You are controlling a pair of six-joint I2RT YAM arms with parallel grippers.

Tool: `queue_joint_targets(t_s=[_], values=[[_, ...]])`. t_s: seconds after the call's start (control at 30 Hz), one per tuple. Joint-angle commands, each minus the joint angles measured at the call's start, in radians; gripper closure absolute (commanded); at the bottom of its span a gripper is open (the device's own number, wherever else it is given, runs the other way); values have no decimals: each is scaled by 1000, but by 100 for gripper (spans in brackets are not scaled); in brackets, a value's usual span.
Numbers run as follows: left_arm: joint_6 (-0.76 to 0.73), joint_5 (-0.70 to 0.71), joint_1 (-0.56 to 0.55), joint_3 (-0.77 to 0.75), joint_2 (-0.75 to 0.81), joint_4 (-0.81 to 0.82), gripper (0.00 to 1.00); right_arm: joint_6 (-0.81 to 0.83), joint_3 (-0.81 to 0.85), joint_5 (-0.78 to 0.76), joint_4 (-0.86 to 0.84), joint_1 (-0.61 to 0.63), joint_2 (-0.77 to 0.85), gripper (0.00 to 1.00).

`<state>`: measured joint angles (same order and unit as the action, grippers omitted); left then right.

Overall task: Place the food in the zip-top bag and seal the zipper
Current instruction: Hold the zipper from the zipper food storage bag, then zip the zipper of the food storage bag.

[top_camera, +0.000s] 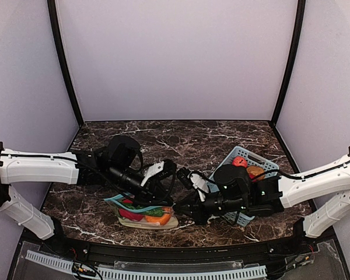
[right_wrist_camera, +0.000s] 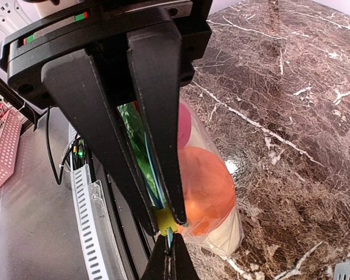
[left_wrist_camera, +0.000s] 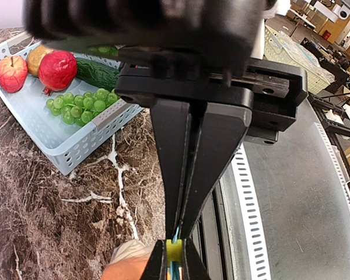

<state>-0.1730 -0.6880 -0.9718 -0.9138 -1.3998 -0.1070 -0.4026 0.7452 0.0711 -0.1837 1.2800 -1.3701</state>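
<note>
While several pieces of food already sit inside the zip-top bag near the tabletop's front edge, the left gripper and right gripper both pinch its zipper tight, the seal apparently unfinished. Farther back, fruit lies in the basket toward the right edge.

bag (food inside) left of basket

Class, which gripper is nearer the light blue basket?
Right. The right gripper, shut on the zipper, sits close beside the basket; the left gripper, on the same zipper, is farther off, over the zip-top bag.
</note>
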Motion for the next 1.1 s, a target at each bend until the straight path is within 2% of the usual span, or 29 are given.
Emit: queue_joint_targets(t_s=[0.0, 0.5, 1.07], values=[[-4, 11, -7, 9, 18, -50, 99, -27, -9, -55, -39, -10, 17, 100], [-55, 101, -6, -28, 48, -163, 99, -52, -47, -137, 9, -20, 68, 100], [-62, 143, 23, -1, 118, -222, 99, -64, -43, -232, 85, -19, 88, 100]])
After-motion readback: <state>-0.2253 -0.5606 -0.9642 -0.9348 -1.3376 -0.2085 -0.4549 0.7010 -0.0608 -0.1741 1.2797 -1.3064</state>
